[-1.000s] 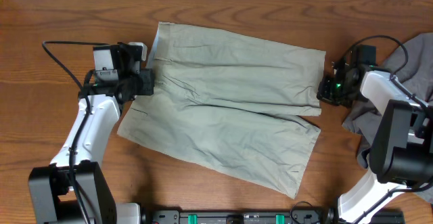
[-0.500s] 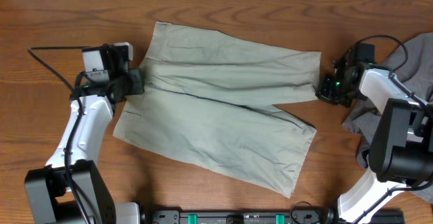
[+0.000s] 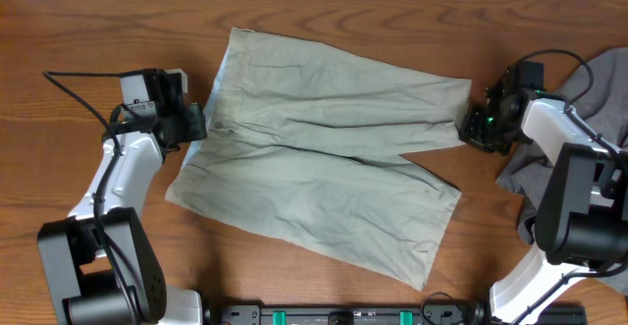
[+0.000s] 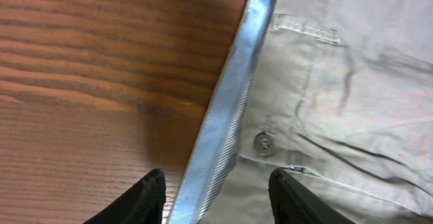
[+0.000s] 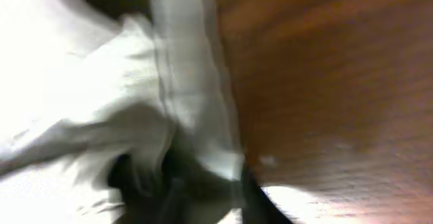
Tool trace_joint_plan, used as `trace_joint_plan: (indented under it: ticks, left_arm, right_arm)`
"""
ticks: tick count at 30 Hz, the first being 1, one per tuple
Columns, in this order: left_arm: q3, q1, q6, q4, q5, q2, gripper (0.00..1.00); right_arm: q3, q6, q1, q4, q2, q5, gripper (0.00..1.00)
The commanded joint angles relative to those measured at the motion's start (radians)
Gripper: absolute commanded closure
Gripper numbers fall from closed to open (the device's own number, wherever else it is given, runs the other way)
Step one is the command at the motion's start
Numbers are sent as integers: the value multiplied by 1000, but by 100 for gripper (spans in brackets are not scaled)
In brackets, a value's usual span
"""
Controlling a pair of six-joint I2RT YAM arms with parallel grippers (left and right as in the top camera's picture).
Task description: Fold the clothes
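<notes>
A pair of khaki shorts (image 3: 324, 158) lies spread flat across the middle of the table, waistband to the left and leg hems to the right. My left gripper (image 3: 199, 124) is open at the waistband. In the left wrist view its fingers (image 4: 216, 207) straddle the striped waistband lining (image 4: 230, 116), beside a button (image 4: 264, 143). My right gripper (image 3: 469, 129) is at the upper leg's hem. The right wrist view is blurred, and its fingers (image 5: 189, 190) are partly open at the pale fabric (image 5: 101, 95).
A grey garment (image 3: 599, 109) lies heaped at the table's right edge, behind my right arm. Bare wooden tabletop (image 3: 59, 188) surrounds the shorts. A black cable (image 3: 88, 80) trails from my left arm.
My left gripper pulled the waistband to the left, then opened and now straddles it. The shorts slid left and then settled back slightly to the right. My right gripper stayed at the hem.
</notes>
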Motion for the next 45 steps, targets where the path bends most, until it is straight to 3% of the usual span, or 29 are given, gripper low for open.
trace_joint_plan:
  ticks: [1, 10, 13, 18, 29, 30, 33, 36, 43, 45]
  left_arm:
    - [2, 3, -24, -1, -11, -1, 43]
    - [2, 2, -27, -30, 37, -2, 40]
    - [2, 2, -24, 58, 154, -2, 43]
    - [2, 1, -26, 158, 306, -1, 46]
    - [2, -41, 2, 136, 335, 149, 46]
    - [2, -51, 2, 139, 337, 175, 46]
    - [2, -59, 2, 145, 337, 189, 46]
    - [2, -59, 2, 155, 337, 188, 46]
    - [2, -58, 2, 158, 336, 189, 46]
    - [2, -59, 2, 158, 333, 189, 46]
  right_arm:
    - [-56, -21, -8, -15, 84, 160, 66]
    - [-4, -92, -118, 0, -16, -24, 61]
    - [27, -103, -174, 0, -67, -129, 60]
    - [36, -242, -187, 55, -77, -399, 56]
    - [27, -309, -108, -6, -66, -403, 58]
    - [27, -309, -99, -23, -66, -396, 65]
    - [26, -317, -81, -61, -66, -367, 70]
    - [25, -320, -55, -108, -66, -276, 82]
    - [25, -383, -31, -150, -66, -266, 99]
    - [25, -436, -31, -195, -66, -269, 99]
